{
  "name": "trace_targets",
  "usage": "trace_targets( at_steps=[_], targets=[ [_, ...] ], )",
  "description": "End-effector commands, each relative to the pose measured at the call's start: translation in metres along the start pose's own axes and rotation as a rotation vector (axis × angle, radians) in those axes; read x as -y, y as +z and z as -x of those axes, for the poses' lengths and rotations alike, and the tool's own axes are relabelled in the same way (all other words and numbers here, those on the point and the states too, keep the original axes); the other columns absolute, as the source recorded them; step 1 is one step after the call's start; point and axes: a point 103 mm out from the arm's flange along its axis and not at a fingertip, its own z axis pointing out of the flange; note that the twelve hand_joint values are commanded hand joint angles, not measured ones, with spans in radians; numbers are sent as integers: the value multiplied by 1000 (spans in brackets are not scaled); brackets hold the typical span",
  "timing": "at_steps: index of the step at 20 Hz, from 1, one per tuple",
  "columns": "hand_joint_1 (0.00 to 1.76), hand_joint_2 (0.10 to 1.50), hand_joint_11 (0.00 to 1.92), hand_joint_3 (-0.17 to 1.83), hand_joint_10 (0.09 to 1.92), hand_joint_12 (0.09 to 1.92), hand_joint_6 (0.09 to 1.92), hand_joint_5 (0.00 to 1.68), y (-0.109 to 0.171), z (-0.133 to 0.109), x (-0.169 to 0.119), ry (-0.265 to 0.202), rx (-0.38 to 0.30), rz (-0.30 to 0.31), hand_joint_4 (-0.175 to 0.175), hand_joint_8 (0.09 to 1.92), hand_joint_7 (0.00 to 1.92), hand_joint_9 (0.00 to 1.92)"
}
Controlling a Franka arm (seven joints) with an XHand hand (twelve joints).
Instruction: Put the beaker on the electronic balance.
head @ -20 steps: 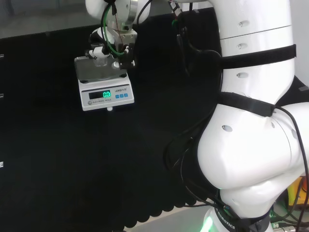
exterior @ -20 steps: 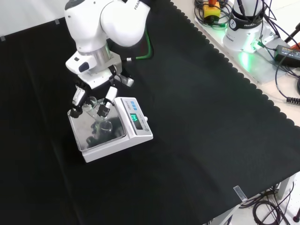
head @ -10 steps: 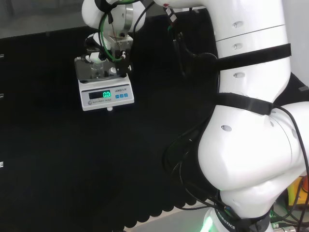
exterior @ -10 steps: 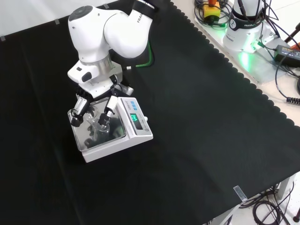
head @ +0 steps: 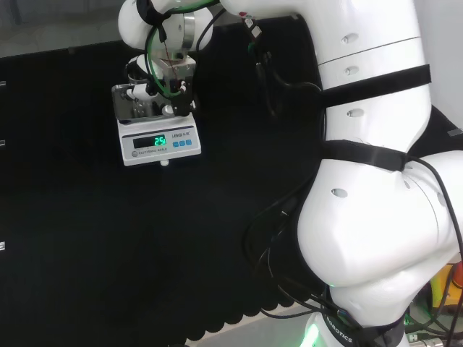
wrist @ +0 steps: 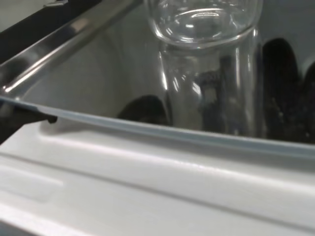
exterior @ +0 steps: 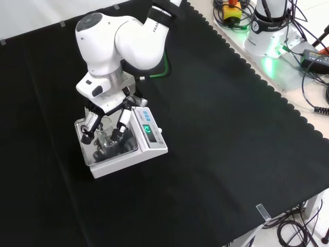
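One clear glass beaker stands upright on the shiny steel pan of the electronic balance, with its base meeting the pan and its own reflection showing beneath it in the wrist view. The hand reaches down over the pan, and its black-tipped fingers stand on either side of the beaker, without holding the glass between them. In the front view the balance sits at about nine o'clock from the middle of the black cloth, with its lit green display turned toward three o'clock. The hand comes down onto the beaker from twelve o'clock, under the arm's big white link.

In the head view the balance lies toward eleven o'clock on the cloth, its front panel and display facing six o'clock. The hand hangs over the pan at the balance's twelve o'clock end, with the beaker faintly visible between its fingers. Green and black cables run down the wrist above it. In the wrist view the white rim of the balance crosses in front of the pan, and dark finger reflections lie on the steel beside the glass.
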Motion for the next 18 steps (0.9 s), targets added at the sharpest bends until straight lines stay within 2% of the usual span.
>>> trace_targets(
  at_steps=[1,4,7,9,12,18],
  targets=[
    [1040,1007,890,-175,648,1140,87,496,-14,-2,11,-1,54,5,-175,825,562,881],
    [905,914,533,-175,818,1386,87,353,-32,-3,16,-2,87,-18,-175,829,182,415],
    [795,848,284,-175,931,1530,87,226,-48,-2,20,16,82,-35,-175,668,22,94],
    [750,826,206,-175,923,1569,87,173,-54,-2,21,25,70,-34,-175,529,4,22],
    [703,808,166,-173,897,1592,87,136,-65,-2,24,33,62,-26,-175,416,0,1],
    [651,793,158,-168,883,1605,87,115,-89,-5,31,47,45,37,-175,359,0,0]
  ],
)
